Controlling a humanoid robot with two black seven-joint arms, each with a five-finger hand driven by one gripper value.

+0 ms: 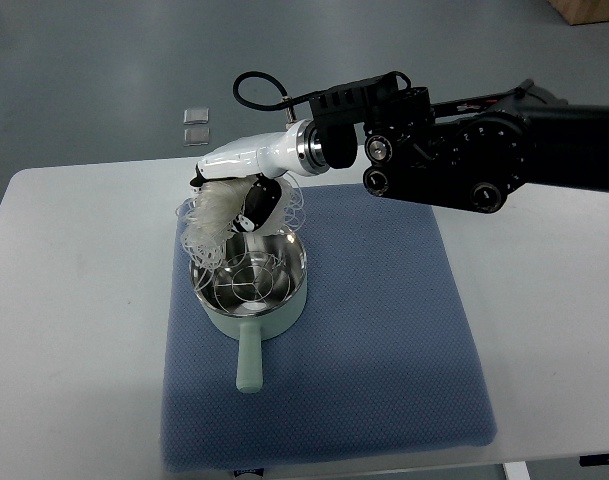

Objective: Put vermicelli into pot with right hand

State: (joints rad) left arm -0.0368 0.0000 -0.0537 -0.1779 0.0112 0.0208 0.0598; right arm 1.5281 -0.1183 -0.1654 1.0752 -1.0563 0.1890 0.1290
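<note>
Blue mat (384, 350) cushions the tabletop (544, 300) under the mint pot (250, 288), its handle pointing toward the robot. Over the pot's far rim, the right hand (246, 185) has its fingers (256, 205) curled around the translucent vermicelli (206, 220), which dangles toward the bowl, seemingly poised for release.

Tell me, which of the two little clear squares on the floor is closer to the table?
The lower square is closer to the table. The other square lies just beyond it, farther up the floor.

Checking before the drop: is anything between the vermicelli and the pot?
Nothing visible. The right hand holds the vermicelli over the pot's far-left rim; the pot's mouth is uncovered.
</note>
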